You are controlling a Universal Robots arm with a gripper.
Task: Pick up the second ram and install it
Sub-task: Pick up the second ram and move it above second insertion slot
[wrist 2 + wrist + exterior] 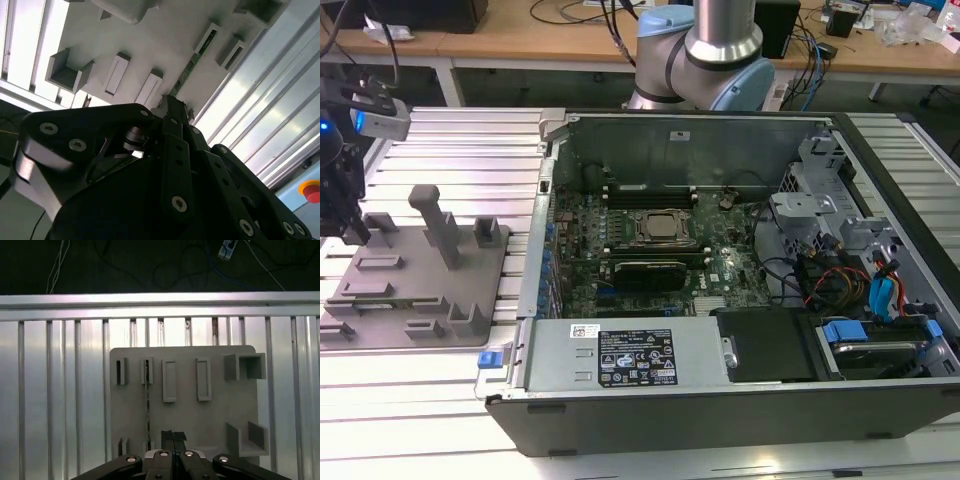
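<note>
the second ram (pixel 147 405) stands on edge in the grey tray (pixel 215 415); the jaws, closed and empty, hover just beside it. a clean pick wants them spread, square across its length.

2nd ram (pixel 147 410) edge-up in tray (pixel 210 420) slot

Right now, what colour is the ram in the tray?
Green ram, best in second wrist view.

The arm (pixel 705 50) rises as a thick grey-and-blue joint at the counter's (pixel 450 140) far edge. Its black end effector (pixel 350 225) hangs low near the counter's edge at the exterior view's left, pointing downward, its fingers (pixel 167 440) pressed together without a gap.
</note>
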